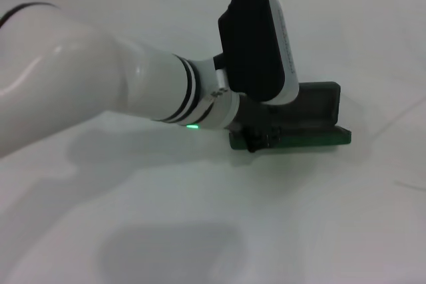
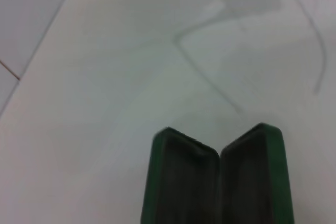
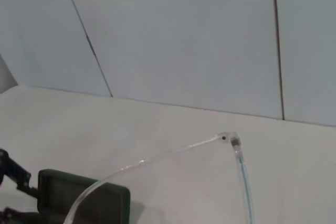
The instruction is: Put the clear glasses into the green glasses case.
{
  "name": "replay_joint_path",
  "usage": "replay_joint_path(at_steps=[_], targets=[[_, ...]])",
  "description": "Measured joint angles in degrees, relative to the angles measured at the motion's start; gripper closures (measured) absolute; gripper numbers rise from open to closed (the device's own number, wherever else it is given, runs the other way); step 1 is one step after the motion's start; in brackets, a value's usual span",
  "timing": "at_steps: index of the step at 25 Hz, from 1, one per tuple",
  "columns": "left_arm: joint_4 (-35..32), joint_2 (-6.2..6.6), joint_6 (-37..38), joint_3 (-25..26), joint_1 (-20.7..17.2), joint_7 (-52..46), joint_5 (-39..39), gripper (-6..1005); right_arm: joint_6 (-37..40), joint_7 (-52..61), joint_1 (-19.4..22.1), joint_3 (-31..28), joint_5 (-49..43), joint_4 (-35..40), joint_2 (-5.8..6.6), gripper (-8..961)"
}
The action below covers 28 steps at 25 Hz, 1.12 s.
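Note:
The green glasses case [image 1: 318, 112] is held open above the white table right of centre, its dark lining showing in the left wrist view [image 2: 215, 182]. My left gripper [image 1: 258, 139] holds the case's near left corner, mostly hidden under its own wrist. The clear glasses [image 3: 231, 140] show low in the right wrist view, one thin arm curving over the case [image 3: 79, 198]. In the left wrist view the clear glasses' shadow shows faintly beyond the case. My right gripper shows in no view.
The white table [image 1: 200, 217] runs back to a tiled wall [image 3: 184, 40]. My left arm [image 1: 100, 78] crosses the left half of the head view. A dark part of the left gripper [image 3: 11, 174] pokes in beside the case.

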State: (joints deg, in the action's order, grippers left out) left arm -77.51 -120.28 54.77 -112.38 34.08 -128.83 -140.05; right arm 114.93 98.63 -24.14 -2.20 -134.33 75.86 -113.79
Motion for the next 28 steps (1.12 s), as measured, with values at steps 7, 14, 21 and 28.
replay_joint_path(at_steps=[7,14,21,28], targets=[[0.7,0.01,-1.5,-1.3,-0.2,0.0,0.6,669,-0.2,0.2,-0.2,0.0,-0.2,-0.8,0.5,877],[0.5,0.09,0.1,-2.8,-0.2,-0.4,0.8,671,-0.9,0.3,-0.2,0.1,-0.3,-0.8,0.54,877],[0.0,0.28,2.6,-3.2,-0.5,-0.6,5.2,673,-1.3,0.4,-0.5,0.4,-0.4,-0.8,0.91,877],[-10.6,0.36,10.1,-0.9,-5.4,-2.3,5.5,674,-1.3,1.7,-1.6,3.2,-0.4,-1.6,1.84,876]])
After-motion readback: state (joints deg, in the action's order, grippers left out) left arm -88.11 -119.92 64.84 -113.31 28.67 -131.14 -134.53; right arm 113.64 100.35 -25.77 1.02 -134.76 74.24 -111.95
